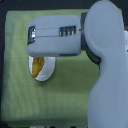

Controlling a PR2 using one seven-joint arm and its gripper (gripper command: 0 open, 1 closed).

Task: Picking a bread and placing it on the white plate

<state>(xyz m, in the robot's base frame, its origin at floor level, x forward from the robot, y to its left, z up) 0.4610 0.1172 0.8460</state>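
Note:
The white plate (46, 73) lies on the green cloth, and my arm covers its upper half. A golden-orange bread (36, 66) shows inside the plate's left part; only its lower piece is visible below the gripper. My gripper (33, 36) is the grey block reaching toward the exterior view's left, directly above the plate and the bread. From this top-down angle its fingers are hidden. I cannot tell whether they are open or shut, or whether the bread is resting on the plate or still held.
A green cloth (20, 95) covers the table on all sides of the plate. The thick grey forearm (105, 75) runs down the exterior view's right side and hides the cloth beneath it.

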